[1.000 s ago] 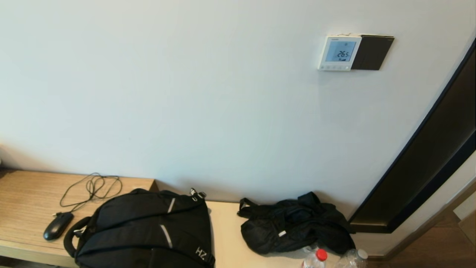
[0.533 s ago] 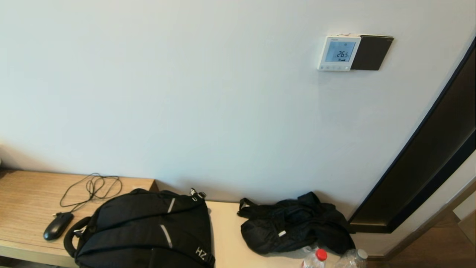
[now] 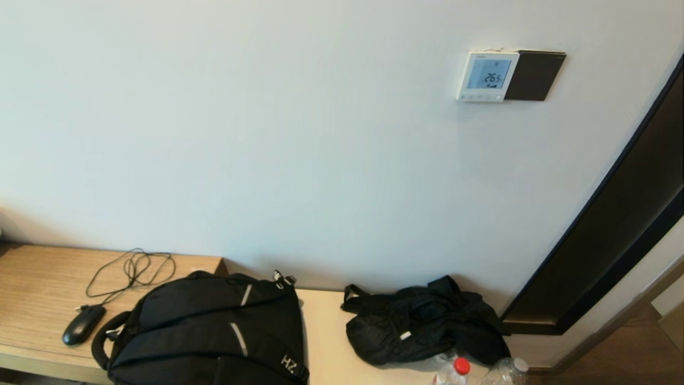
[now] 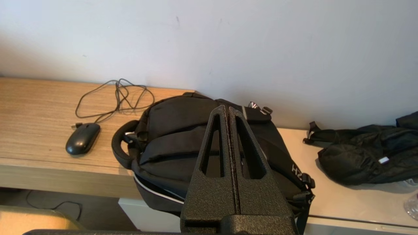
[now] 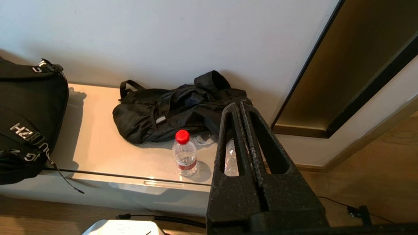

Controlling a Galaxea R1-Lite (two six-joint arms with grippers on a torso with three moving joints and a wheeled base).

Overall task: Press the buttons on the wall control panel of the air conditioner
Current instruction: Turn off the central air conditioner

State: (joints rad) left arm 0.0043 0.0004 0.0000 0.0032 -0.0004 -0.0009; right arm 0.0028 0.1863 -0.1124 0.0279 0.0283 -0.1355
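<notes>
Only the right gripper has moved since before. Both left gripper [image 4: 227, 112] and right gripper [image 5: 240, 109] closed, low, far below control panel [image 3: 486, 76]; buttons [image 3: 479, 97] untouched.

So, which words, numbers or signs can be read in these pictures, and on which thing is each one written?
"26.5": on the screen of the air conditioner's wall control panel.
"HZ": white letters on the large black backpack, low on its front.
Small icons around the digits and a tiny word on the panel's top edge: too small to read.
Buttons: no readable marks.
Red-capped bottle: its label is too blurred to read.
</notes>
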